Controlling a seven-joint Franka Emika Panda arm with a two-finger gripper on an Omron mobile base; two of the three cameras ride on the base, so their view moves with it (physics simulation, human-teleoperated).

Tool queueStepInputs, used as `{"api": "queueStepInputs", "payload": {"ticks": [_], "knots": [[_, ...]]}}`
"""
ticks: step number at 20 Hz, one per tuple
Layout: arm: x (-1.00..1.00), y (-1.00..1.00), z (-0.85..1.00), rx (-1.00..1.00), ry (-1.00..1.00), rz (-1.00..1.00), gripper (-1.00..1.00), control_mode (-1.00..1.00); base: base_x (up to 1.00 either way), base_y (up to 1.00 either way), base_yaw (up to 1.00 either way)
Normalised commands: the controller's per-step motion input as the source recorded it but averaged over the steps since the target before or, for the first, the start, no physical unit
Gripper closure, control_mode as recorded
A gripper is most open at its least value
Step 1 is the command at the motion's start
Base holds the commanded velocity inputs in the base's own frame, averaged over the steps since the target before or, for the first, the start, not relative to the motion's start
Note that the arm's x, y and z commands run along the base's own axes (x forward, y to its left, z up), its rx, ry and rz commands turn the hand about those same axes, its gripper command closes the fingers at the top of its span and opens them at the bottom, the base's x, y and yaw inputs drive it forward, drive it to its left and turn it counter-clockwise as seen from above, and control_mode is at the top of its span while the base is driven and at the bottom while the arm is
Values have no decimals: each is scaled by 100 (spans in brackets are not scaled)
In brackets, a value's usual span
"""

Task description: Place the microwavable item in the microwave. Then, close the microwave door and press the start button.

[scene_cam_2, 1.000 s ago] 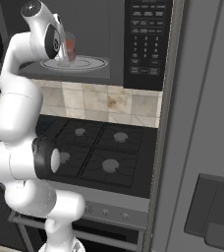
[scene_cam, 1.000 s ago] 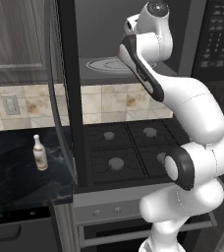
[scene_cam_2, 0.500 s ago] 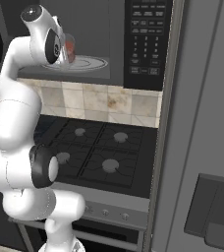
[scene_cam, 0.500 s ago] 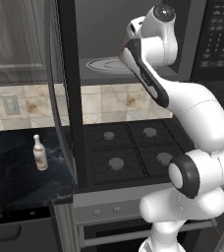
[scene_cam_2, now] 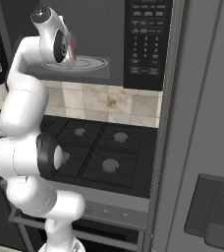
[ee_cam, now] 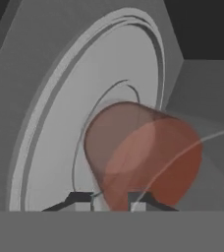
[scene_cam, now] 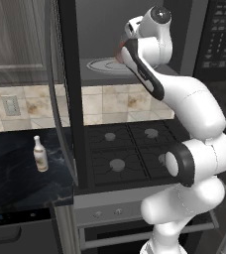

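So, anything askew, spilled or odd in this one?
Only the glass tumbler's tilt stands out. The glass tumbler is held in the gripper over the turntable inside the microwave, no spill visible. The microwave door hangs open; the white bottle stands upright on the counter.

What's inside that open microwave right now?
Inside the microwave lies a round glass turntable, with a glass tumbler of reddish contents over it, at the gripper. The arm covers most of the tumbler from both base views, so its footing is unclear.

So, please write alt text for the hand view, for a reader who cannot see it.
A clear glass tumbler with reddish-pink contents is held over the microwave's round glass turntable, in the gripper, whose two dark fingertips flank its rim end.
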Motion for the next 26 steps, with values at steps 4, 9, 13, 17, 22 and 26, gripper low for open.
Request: {"api": "queueStepInputs", "payload": {"ticks": [4,9,13,17,22,26], "knots": [[36,0,8,0,0,0,-100,-100,0,0,0],[21,0,16,0,0,0,-100,-100,0,0,0],[6,0,25,0,-7,0,-100,-100,0,0,0],[-15,0,25,-1,-21,0,-100,-100,0,0,0],[-88,0,-49,0,-29,0,-100,-100,0,0,0],[-100,0,-100,0,-24,0,-100,-100,0,0,0]]}}
